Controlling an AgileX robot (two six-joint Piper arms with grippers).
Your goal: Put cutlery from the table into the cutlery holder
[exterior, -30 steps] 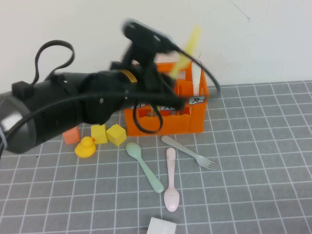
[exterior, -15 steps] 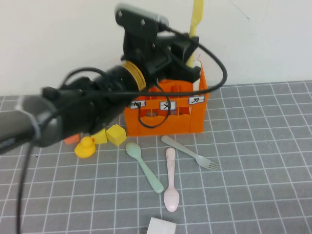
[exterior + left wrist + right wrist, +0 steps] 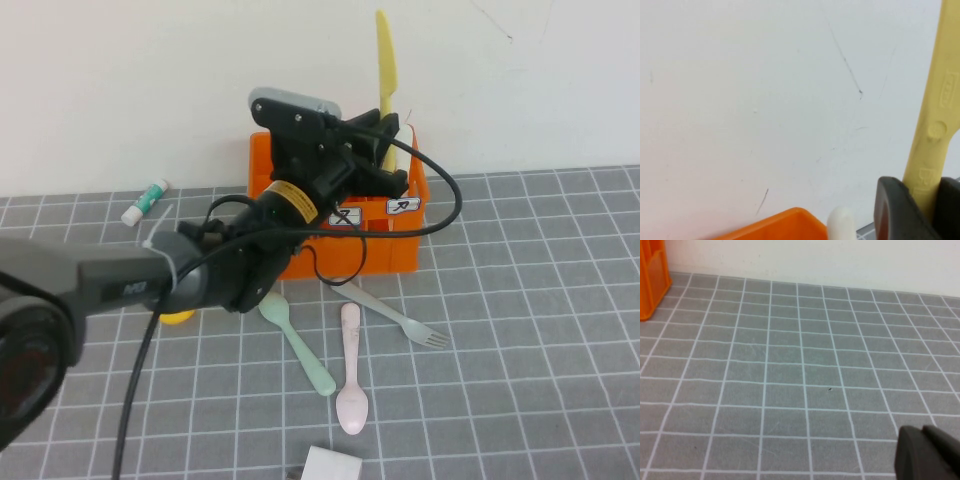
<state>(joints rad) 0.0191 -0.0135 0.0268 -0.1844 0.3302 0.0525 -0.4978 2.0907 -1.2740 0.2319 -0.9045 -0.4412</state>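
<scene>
My left gripper (image 3: 386,138) is shut on the yellow knife (image 3: 384,58), held upright above the right end of the orange cutlery holder (image 3: 375,255). In the left wrist view the knife (image 3: 935,115) rises between the dark fingers (image 3: 894,210), with the holder's rim (image 3: 782,227) and a white knife tip (image 3: 840,222) below. On the table (image 3: 520,300) in front of the holder lie a mint-green spoon (image 3: 297,343), a pink spoon (image 3: 350,372) and a grey fork (image 3: 392,313). My right gripper (image 3: 929,454) is shut and empty, high over bare table (image 3: 805,365), out of the high view.
The left arm (image 3: 150,280) crosses the table's left side and covers most of a yellow duck (image 3: 178,318). A white tube with a green cap (image 3: 146,202) lies by the wall. A white card (image 3: 331,465) sits at the front edge. The holder's corner (image 3: 652,275) shows in the right wrist view.
The left arm has stretched toward the holder. The yellow knife went from tilted to upright over the holder's right end. The arm now covers the blocks.
</scene>
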